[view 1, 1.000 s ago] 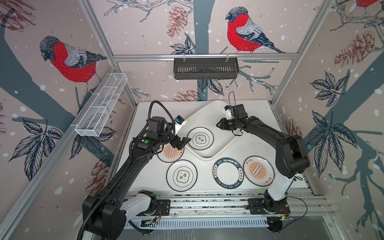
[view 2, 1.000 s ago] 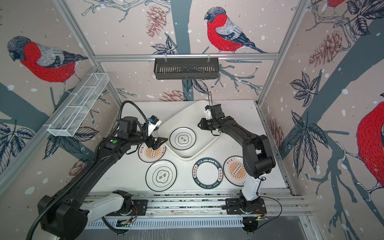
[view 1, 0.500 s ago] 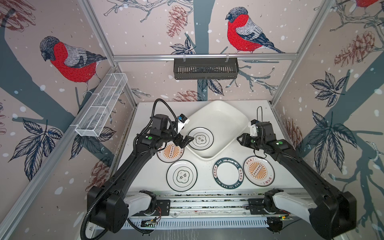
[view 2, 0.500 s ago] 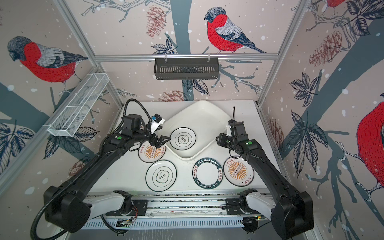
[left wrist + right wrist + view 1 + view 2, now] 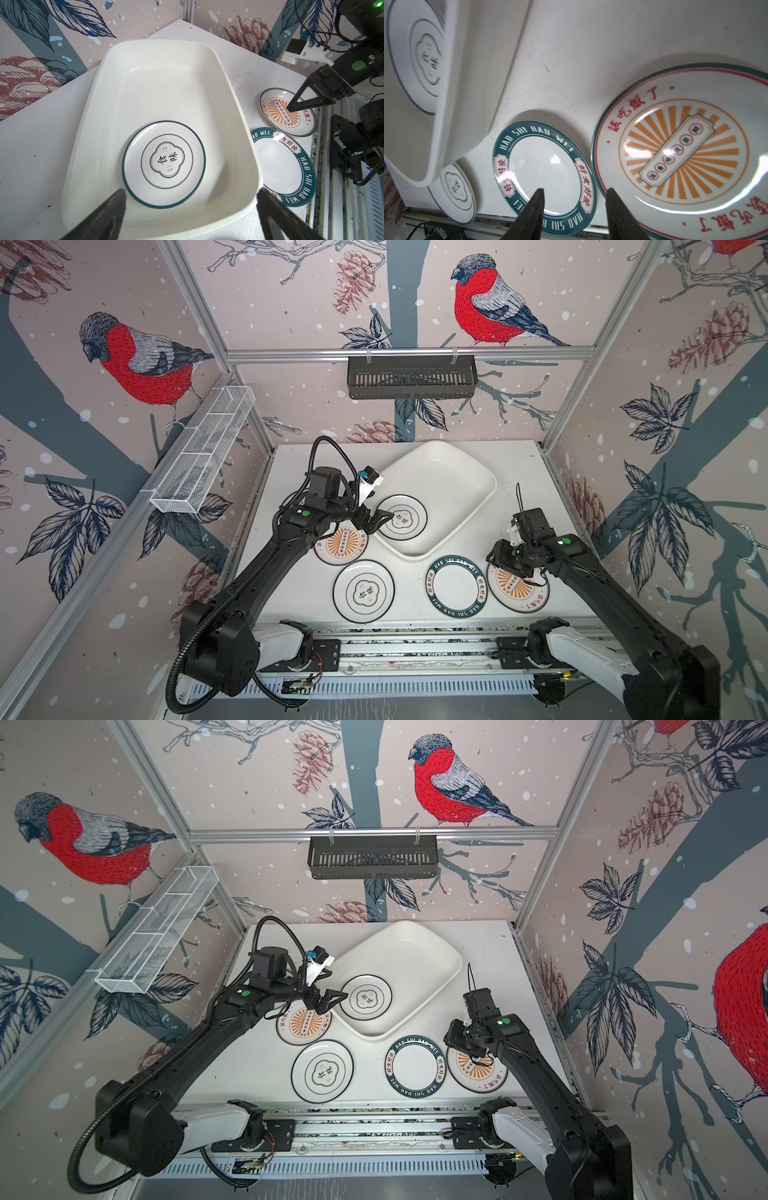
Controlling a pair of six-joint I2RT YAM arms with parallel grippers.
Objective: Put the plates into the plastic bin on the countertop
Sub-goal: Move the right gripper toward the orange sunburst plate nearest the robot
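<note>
Bare bin (image 5: pixel 441 475) beyond emblem plate (image 5: pixel 401 517)

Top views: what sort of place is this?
Probably a robot test booth staged as a kitchen counter: bird-print panels in a metal frame, left arm and right arm on a rail, plates and a plastic bin on a countertop.

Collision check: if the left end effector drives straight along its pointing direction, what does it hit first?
Likely the emblem plate lying in the plastic bin; the open left end effector points down at it. Depth is unclear: the bin floor beside it might come first.
</note>
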